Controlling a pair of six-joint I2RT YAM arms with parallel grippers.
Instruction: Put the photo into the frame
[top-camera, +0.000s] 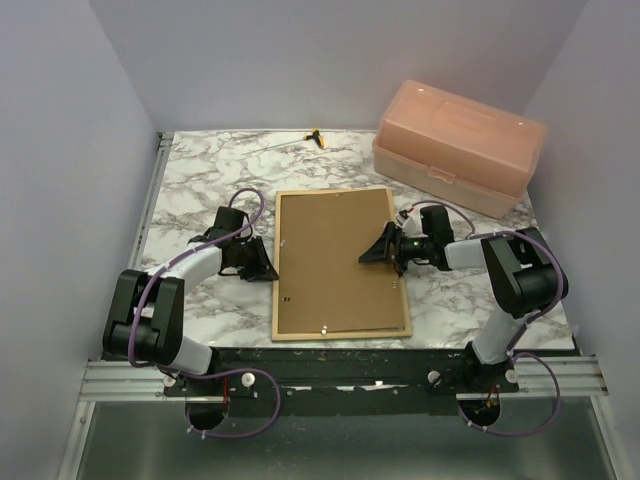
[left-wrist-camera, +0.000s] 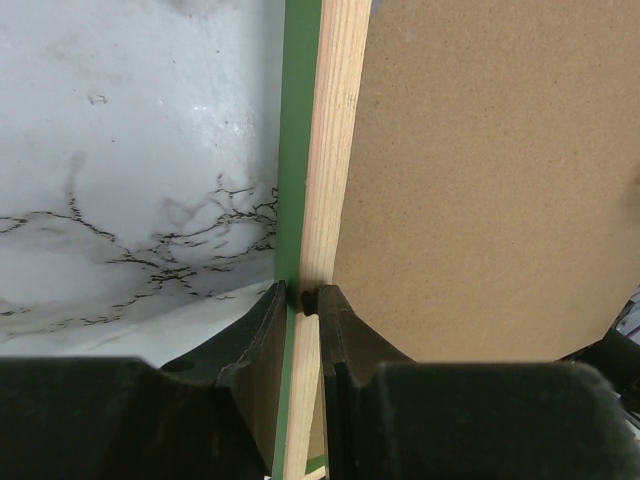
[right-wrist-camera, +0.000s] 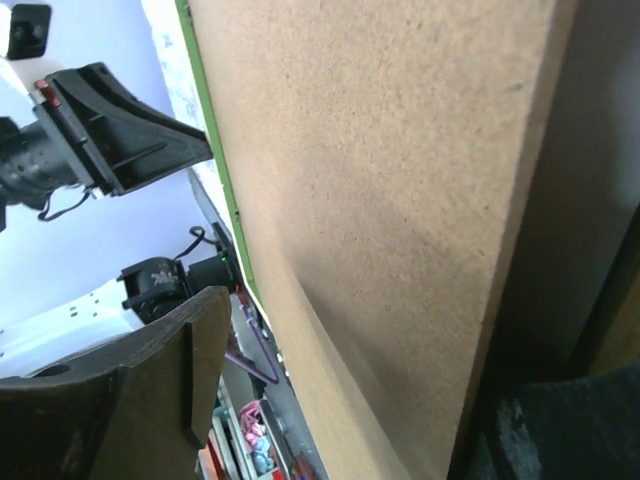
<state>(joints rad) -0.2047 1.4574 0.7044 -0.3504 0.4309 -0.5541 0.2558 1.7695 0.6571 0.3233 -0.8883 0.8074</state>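
The frame (top-camera: 340, 332) lies face down on the marble table, bare wood rails up, with a brown hardboard backing panel (top-camera: 330, 260) inside it. My left gripper (top-camera: 265, 270) is shut on the frame's left rail (left-wrist-camera: 325, 150), one finger on the green outer side and one on the inner side (left-wrist-camera: 303, 297). My right gripper (top-camera: 372, 256) hovers over the panel's right half with its jaws open. In the right wrist view the panel (right-wrist-camera: 380, 180) fills the wide gap between the fingers (right-wrist-camera: 360, 380). The photo is hidden.
A pink plastic box (top-camera: 460, 145) with a closed lid stands at the back right of the table. A small yellow and black object (top-camera: 317, 137) lies at the back edge. Walls enclose the table on the left, back and right.
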